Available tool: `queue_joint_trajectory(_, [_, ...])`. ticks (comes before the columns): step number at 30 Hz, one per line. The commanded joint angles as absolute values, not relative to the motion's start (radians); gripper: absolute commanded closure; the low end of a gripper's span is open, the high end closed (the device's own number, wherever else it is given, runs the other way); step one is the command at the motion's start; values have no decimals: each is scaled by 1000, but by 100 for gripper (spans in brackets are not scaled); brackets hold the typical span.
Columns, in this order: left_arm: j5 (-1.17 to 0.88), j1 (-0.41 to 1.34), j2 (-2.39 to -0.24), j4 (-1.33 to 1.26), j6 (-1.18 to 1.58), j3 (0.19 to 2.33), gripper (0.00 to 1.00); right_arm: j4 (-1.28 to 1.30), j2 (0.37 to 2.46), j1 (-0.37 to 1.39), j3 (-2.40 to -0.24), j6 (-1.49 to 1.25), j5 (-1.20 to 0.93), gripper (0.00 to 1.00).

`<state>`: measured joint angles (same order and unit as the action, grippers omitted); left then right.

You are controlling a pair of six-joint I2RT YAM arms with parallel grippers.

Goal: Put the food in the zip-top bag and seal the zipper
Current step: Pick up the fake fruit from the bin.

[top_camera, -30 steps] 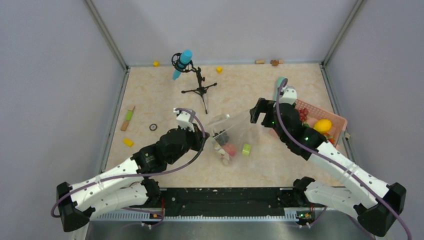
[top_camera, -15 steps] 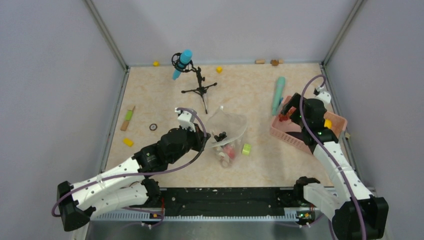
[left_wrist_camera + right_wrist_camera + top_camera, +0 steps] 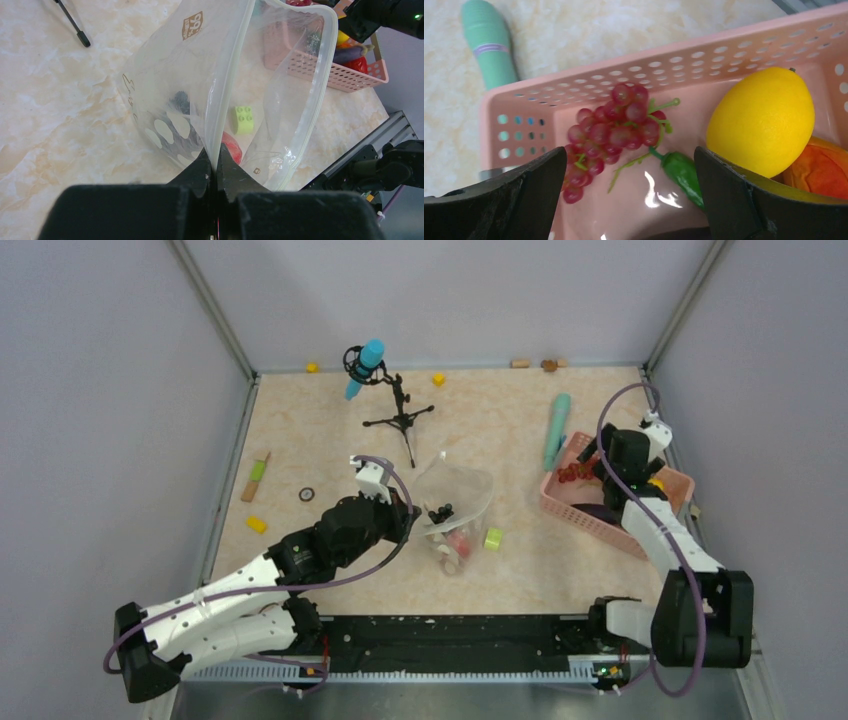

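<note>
Parted right jaws over grape bunch [image 3: 611,131], lemon [image 3: 760,121] just beside

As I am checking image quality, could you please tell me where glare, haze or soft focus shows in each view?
Right wrist: a white glare patch in the pink basket, beside the green vegetable; the grape bunch and lemon are sharp. Left wrist: the zip-top bag hazes what lies behind it, and the left gripper is dark and soft. Top external: even light, faint shadows.
</note>
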<state>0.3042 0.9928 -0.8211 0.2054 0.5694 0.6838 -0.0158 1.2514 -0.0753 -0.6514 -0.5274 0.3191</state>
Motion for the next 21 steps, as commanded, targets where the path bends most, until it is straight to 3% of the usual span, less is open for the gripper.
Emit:
queue_joint_trajectory(1, [299, 990, -820, 190, 554, 681, 100, -286, 1330, -156, -591, -570, 213, 4])
queue_joint_trajectory(8, [286, 991, -826, 190, 555, 682, 100, -516, 1396, -167, -506, -582, 162, 6])
queue_joint_trajectory(17, [282, 990, -827, 186, 558, 682, 100, -458, 1482, -263, -545, -650, 50, 7])
queue_joint_trajectory(19, [277, 990, -826, 186, 558, 681, 100, -410, 1522, -280, -583, -638, 9, 13])
queue_joint_trajectory(21, [279, 991, -824, 186, 558, 681, 100, -383, 1563, -286, -622, -607, -52, 28])
